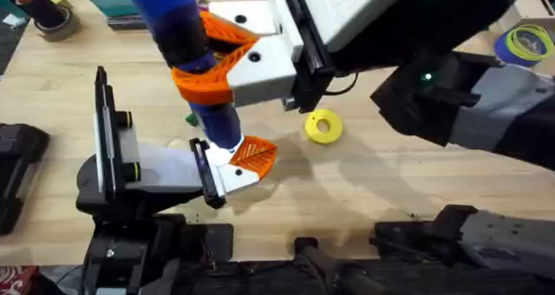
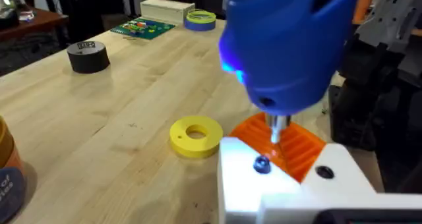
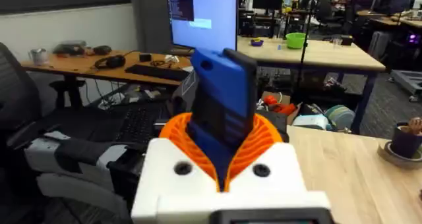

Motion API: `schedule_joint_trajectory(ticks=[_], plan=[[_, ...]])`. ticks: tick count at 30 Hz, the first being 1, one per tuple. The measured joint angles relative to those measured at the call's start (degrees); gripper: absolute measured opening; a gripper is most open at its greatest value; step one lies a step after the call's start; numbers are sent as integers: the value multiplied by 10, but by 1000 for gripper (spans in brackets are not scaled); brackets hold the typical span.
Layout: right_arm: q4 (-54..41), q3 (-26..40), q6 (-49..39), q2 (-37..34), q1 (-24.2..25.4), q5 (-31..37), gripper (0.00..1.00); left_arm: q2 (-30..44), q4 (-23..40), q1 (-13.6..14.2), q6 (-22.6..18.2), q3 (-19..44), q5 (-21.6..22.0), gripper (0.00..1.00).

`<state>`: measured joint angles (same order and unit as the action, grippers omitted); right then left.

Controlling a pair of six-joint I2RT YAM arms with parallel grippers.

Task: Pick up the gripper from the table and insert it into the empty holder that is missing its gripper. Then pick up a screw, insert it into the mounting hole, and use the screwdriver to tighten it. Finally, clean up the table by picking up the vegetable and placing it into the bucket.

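Overhead: right gripper (image 1: 204, 59) clenched on the blue screwdriver (image 1: 215, 126), held upright with its tip down at the orange gripper (image 1: 256, 153) seated in the white holder (image 1: 236, 175). Left gripper (image 1: 238, 163): released or clenched, cannot tell. One yellow ring (image 1: 323, 127) just beside; one green scrap (image 1: 191, 119), probably the vegetable, half hidden behind the screwdriver.

Left wrist: metal tip (image 2: 277, 128) seemingly resting on orange ribs just beside the screw (image 2: 262, 163), not in its head. Could skate off and gouge the plastic, or drive the screw crooked, if spun while off-centre. One screw, one open hole (image 2: 323, 172), two tape rolls, one bucket (image 2: 6, 178) at the view's left edge.

Right wrist: two orange pads (image 3: 264, 135) pinching one screwdriver; could tilt under load
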<state>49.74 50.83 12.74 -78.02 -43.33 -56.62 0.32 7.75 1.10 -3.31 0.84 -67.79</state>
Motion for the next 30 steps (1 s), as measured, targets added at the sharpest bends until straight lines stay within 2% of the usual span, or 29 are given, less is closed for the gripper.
schedule_joint_trajectory(ticks=[30], plan=[[17, 0, -8, -16, 0, 2, 24, 0, 0, 0, 0, 0, 0, 4]])
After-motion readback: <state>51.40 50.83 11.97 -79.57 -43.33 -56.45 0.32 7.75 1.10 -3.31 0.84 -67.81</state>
